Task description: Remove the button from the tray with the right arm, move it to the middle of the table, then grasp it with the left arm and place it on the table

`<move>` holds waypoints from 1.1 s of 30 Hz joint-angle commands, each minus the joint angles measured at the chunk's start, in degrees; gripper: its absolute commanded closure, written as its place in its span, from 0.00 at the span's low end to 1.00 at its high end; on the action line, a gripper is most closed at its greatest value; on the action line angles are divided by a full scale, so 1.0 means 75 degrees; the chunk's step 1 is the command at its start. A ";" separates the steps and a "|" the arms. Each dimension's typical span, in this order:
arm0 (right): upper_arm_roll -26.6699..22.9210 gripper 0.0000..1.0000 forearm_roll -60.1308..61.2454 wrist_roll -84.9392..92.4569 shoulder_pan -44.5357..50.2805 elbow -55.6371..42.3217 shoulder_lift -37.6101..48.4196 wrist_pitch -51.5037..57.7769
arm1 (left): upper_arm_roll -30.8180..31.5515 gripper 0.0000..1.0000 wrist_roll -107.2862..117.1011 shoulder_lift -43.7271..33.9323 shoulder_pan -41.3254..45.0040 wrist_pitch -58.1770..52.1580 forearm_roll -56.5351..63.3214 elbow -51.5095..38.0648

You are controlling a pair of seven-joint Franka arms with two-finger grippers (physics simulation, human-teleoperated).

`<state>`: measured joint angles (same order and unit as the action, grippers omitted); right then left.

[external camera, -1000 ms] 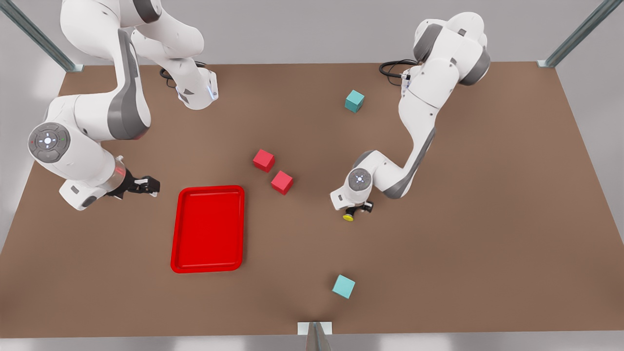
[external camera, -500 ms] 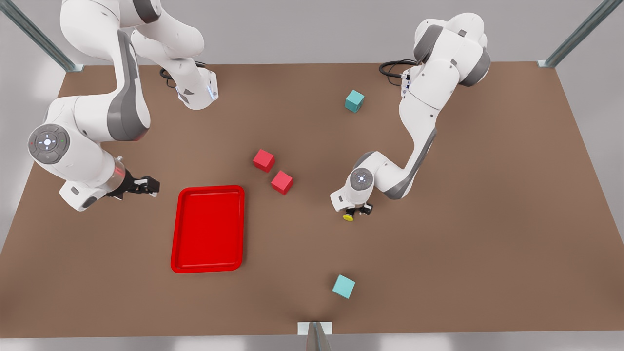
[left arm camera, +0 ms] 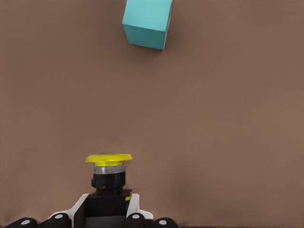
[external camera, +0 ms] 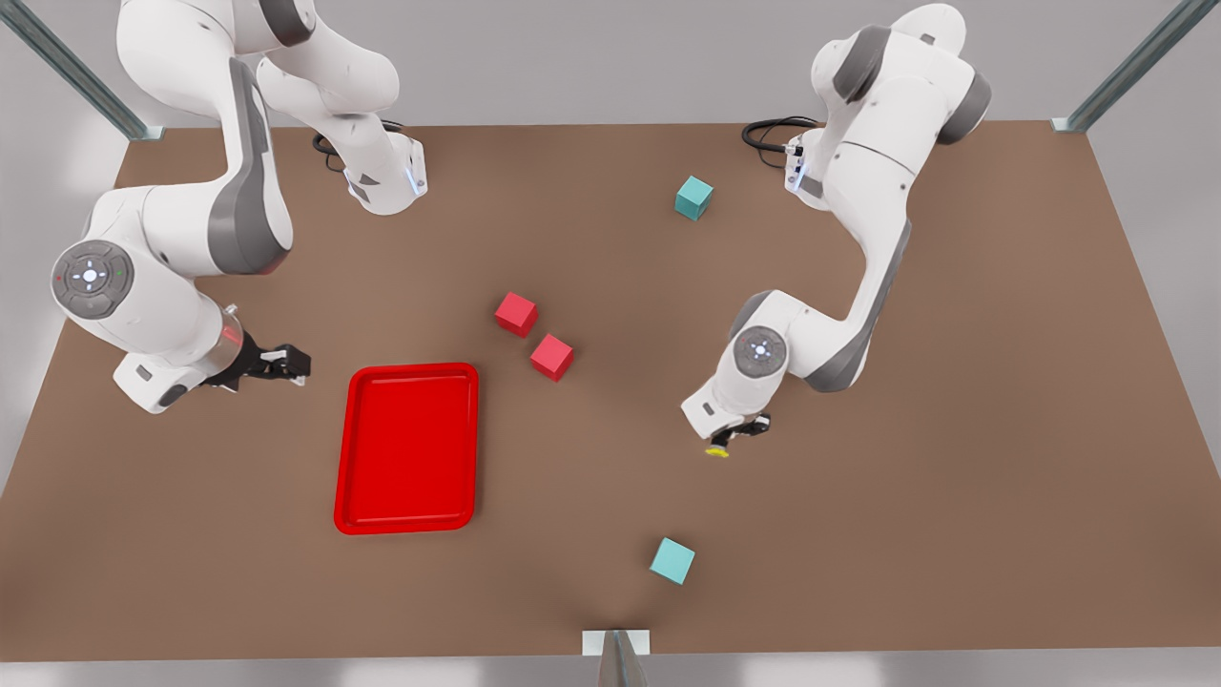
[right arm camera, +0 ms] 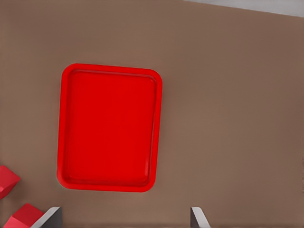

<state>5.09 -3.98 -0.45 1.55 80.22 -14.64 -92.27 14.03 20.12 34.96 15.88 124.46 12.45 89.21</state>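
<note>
Left gripper [external camera: 733, 441]: on the arm at the front view's right, low over the table [external camera: 954, 401], its jaws closed on the button [external camera: 717, 451].
Button: held at its dark body between the left fingers [left arm camera: 134, 209], yellow cap pointing away from the wrist; in the front view it sits to the right of the two red cubes and beyond the nearer teal cube, well apart from the tray. Whether it touches the table I cannot tell.
Right gripper [external camera: 286, 364]: on the arm at the front view's left, hanging above the table just beside the tray's far left corner; this arm waits. Its jaws stand wide, the two fingertips [right arm camera: 197, 217] far apart in the right wrist view.
Tray [external camera: 408, 370]: red, flat on the table, left of centre in the front view, nothing in it.
Red cubes [external camera: 516, 314] [external camera: 551, 357]: two, near each other, just past the tray's far right corner.
Teal cubes: one [external camera: 693, 197] toward the far edge, one [external camera: 672, 560] near the front edge, beyond the button's cap in the left wrist view [left arm camera: 146, 23].
</note>
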 commanded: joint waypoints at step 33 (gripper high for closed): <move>0.0000 0.00 0.0004 0.0059 -0.0066 0.0027 -0.0016 0.0009 | -0.8328 0.63 1.6477 0.4339 0.5828 0.0925 0.2359 -0.0340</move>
<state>5.09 -3.94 -0.11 1.01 80.47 -14.82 -92.24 -47.71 105.30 67.22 59.03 132.10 32.39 86.68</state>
